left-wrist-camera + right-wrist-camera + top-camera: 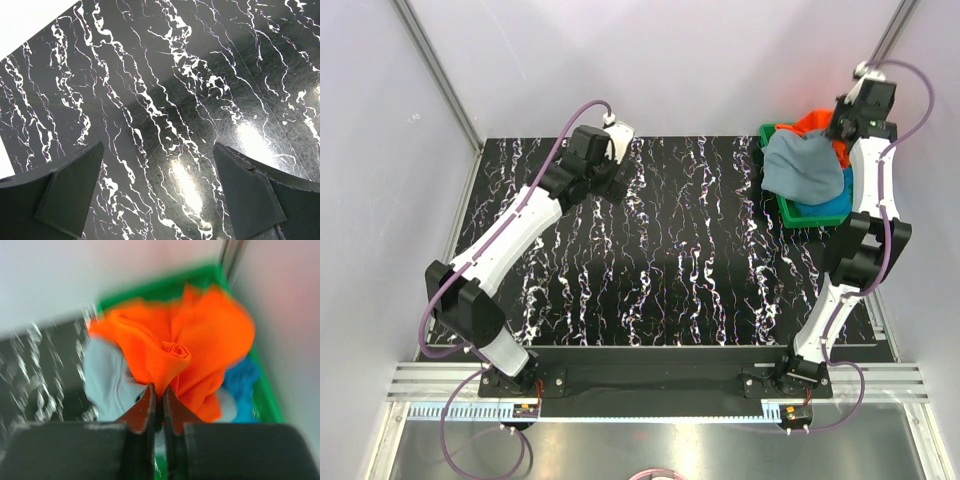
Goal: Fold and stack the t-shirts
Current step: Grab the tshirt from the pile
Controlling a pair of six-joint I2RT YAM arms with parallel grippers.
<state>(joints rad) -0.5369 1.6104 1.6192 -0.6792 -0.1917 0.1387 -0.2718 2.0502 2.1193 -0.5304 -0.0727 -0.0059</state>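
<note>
Three crumpled t-shirts lie heaped in the green tray (798,214) at the table's far right. The grey-blue t-shirt (804,168) is on top, the bright blue t-shirt (832,208) shows under it, and the orange t-shirt (812,124) is at the back. My right gripper (160,389) is shut on a bunched fold of the orange t-shirt (200,340) and holds it above the tray; the grey-blue t-shirt (102,385) and the bright blue t-shirt (242,380) lie below it. My left gripper (157,150) is open and empty over the bare tabletop at the far left (620,140).
The black marbled tabletop (660,260) spreads between the arms. White walls and metal frame posts (438,72) stand close round the table. The tray's green rim (165,282) sits against the back wall.
</note>
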